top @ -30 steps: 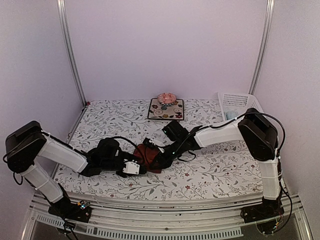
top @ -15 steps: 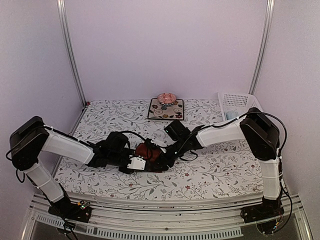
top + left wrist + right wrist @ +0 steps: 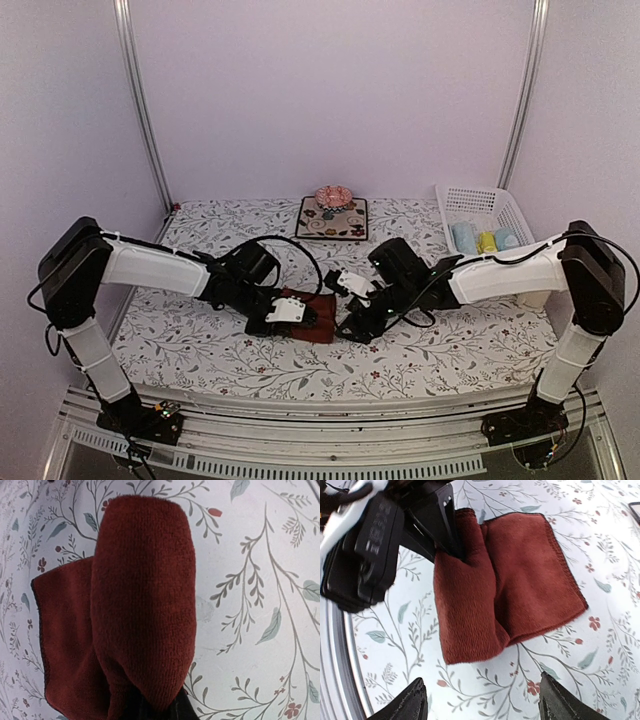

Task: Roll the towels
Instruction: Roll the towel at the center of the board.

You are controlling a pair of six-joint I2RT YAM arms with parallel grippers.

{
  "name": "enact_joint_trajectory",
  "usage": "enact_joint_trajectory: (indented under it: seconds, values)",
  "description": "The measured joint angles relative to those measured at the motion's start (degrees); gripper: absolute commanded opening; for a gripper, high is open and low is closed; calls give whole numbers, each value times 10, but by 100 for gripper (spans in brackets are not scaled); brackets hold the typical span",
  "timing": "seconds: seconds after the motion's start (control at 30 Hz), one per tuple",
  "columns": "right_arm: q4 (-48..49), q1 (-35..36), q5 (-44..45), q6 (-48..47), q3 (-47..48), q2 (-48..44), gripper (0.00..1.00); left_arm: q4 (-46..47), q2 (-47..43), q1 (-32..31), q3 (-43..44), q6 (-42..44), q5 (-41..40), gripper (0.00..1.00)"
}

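Dark red towel point(image 3: 322, 325) lies at frame centre on the worktop point(image 3: 450, 350), partly rolled. Your left pincer point(image 3: 456, 554) is clamped on the rolled fold, which likely stops it unwinding. Your right pincer point(image 3: 485, 707) hangs wide, just beside the towel, holding nothing.

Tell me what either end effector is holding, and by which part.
The left end effector is shut on the dark red towel, pinching one end of its rolled-over fold. The right end effector is open and holds nothing.
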Motion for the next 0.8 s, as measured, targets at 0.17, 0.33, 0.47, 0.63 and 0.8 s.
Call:
enact_joint_trajectory:
  seconds: [0.17,0.33,0.47,0.63,0.8]
  values:
    - [49,46,92,-51,-64,-36,78,-84,40,20,71,-16,48,0]
    - [109,123,158,-112,-101,-38,78,-150,71,40,122,-22,93,0]
    - [166,167,225,-163,-104,-19,78,-199,102,55,162,-24,127,0]
    - [216,186,303,-216,-96,26,79,-258,150,77,215,-24,176,0]
    - [257,188,357,-260,-75,69,81,-308,184,93,256,-18,215,1]
